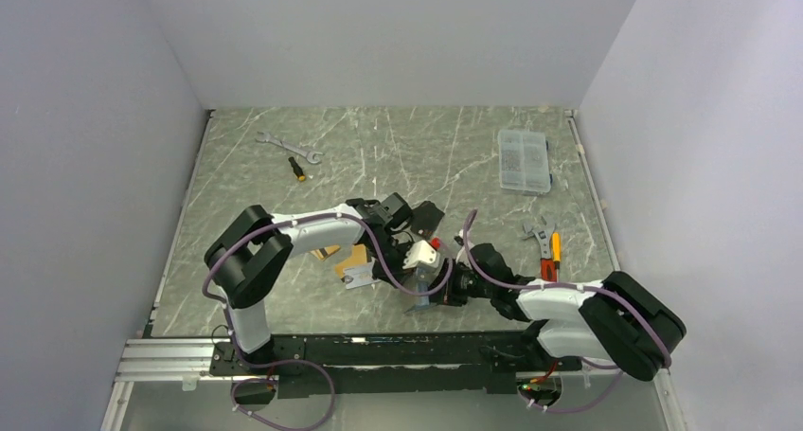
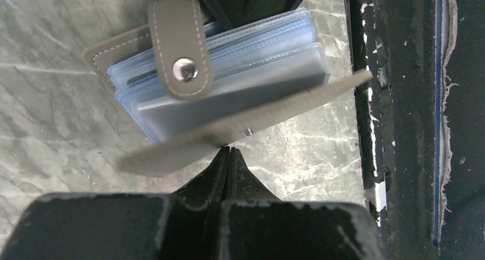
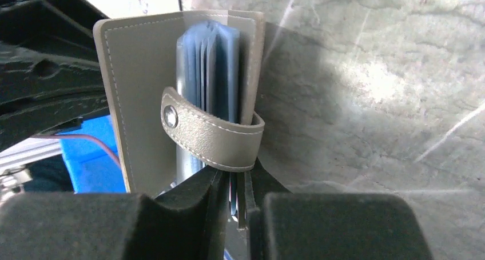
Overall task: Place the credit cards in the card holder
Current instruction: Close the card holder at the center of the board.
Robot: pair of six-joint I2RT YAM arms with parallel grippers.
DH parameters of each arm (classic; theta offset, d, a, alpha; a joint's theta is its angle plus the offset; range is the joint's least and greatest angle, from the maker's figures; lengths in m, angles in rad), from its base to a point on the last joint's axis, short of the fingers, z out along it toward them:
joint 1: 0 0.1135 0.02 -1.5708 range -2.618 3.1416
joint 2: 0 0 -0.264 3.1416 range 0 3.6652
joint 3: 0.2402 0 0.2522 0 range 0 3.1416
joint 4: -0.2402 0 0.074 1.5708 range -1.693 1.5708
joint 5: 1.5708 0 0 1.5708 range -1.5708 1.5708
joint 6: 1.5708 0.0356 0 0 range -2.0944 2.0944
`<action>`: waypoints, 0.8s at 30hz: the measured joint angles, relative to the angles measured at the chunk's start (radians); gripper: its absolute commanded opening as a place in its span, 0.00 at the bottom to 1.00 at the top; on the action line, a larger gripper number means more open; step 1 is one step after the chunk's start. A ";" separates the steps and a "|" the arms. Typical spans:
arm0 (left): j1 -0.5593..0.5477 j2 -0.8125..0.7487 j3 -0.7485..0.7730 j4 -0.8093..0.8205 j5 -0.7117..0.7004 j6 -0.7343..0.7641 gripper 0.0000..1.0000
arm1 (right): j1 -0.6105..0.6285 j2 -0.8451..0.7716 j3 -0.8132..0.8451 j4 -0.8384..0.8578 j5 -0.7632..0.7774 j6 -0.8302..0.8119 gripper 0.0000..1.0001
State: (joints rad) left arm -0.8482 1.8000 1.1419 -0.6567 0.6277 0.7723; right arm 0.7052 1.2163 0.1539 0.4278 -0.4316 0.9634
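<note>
The grey-taupe card holder is held off the table between both grippers, open, its pale blue sleeves fanned. In the left wrist view the holder shows its snap tab, and my left gripper is shut on the edge of its front cover. My right gripper is shut on the sleeves and back cover of the holder, just under the strap. A gold-orange card and a silver-grey card lie on the table left of the holder, partly under my left arm.
A black folded pouch lies behind the grippers. A clear compartment box is at the back right. A wrench and a small screwdriver are at the back left. More tools lie at the right. The black front rail is close by.
</note>
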 measured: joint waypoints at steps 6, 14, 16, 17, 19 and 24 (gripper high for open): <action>-0.045 0.005 0.009 -0.006 -0.042 0.002 0.00 | 0.072 -0.008 0.000 -0.024 0.114 0.003 0.31; -0.061 0.034 0.039 -0.038 -0.050 0.007 0.00 | 0.199 -0.116 0.071 -0.228 0.385 0.008 0.47; -0.063 0.034 0.045 -0.040 -0.049 0.013 0.00 | 0.230 -0.119 0.095 -0.277 0.450 0.018 0.47; -0.063 0.034 0.048 -0.043 -0.047 0.015 0.00 | 0.251 -0.115 0.110 -0.303 0.487 0.027 0.46; -0.063 0.034 0.050 -0.047 -0.041 0.026 0.00 | 0.291 -0.098 0.138 -0.346 0.554 0.049 0.43; -0.062 0.030 0.050 -0.067 -0.021 0.041 0.00 | 0.360 -0.044 0.208 -0.440 0.694 0.100 0.40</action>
State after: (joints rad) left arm -0.9100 1.8297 1.1915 -0.7235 0.6071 0.8131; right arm 1.0649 1.1721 0.3614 -0.0124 0.2623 1.0637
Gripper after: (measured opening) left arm 0.010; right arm 0.407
